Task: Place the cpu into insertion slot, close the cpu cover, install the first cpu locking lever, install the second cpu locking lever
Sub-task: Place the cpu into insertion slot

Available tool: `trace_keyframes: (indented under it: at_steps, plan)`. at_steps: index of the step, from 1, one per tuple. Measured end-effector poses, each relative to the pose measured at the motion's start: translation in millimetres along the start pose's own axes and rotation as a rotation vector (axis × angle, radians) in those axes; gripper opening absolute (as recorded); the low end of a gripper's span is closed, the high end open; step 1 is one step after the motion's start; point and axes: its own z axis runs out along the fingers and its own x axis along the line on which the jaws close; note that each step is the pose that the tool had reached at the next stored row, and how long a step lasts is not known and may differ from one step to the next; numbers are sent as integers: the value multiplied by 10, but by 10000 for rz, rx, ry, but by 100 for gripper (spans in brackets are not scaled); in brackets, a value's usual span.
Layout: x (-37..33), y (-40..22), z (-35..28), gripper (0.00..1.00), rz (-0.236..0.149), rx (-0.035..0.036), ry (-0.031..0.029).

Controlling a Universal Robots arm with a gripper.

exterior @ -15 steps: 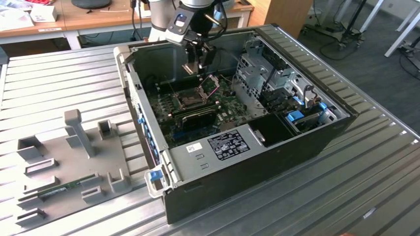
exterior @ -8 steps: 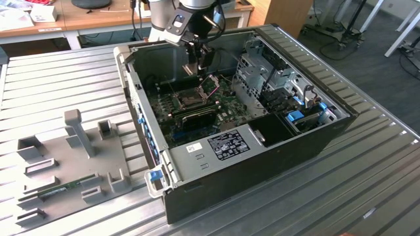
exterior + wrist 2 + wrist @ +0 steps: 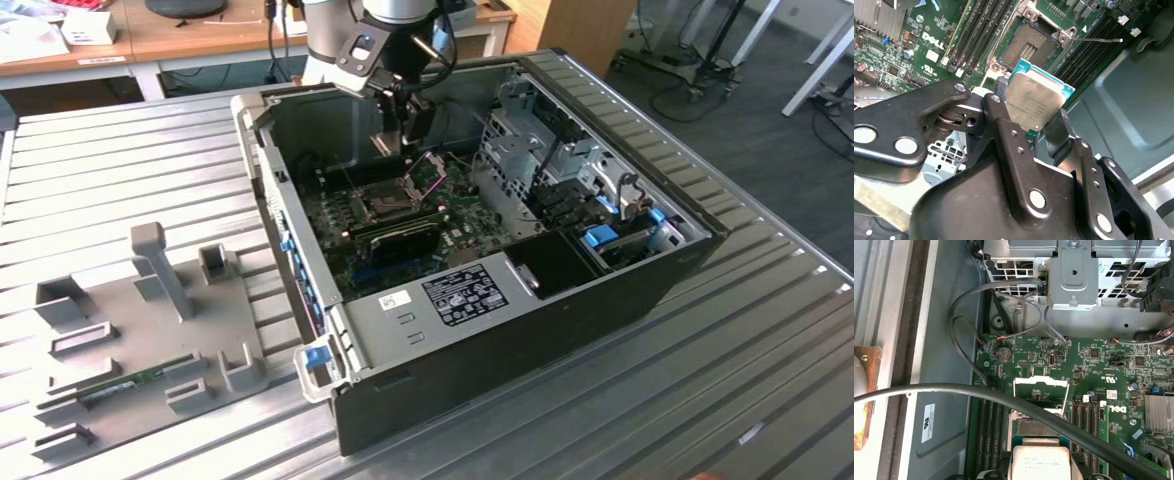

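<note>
**Ana:** Between the gripper's point(image 3: 1034, 114) two black fingers point(image 3: 1004, 130) sat the cpu point(image 3: 1036, 100), pinched by its edges with its silver face showing.

**Ben:** Was it seated?

**Ana:** No. It hung in the air near the insertion slot point(image 3: 1029, 47), apart from it. The socket lay bare and dark.

**Ben:** And the cpu cover point(image 3: 1040, 382)?

**Ana:** It stood raised off the socket in the first wrist view. A thin locking lever point(image 3: 1101, 39) stuck out across the memory slots point(image 3: 979, 30).

**Ben:** Around that?

**Ana:** A green motherboard point(image 3: 360, 262) lay inside an open computer case point(image 3: 574, 300), which rested on a slatted metal table point(image 3: 694, 400).
</note>
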Motion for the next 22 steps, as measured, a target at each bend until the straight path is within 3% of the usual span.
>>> trace_keyframes:
  at_steps: [5,11,22]
  plan:
    - [1,-3,10,54,5,-4,5]
    - [0,-8,52,54,210,-6,-32]
    - [27,-21,217,54,261,-7,-38]
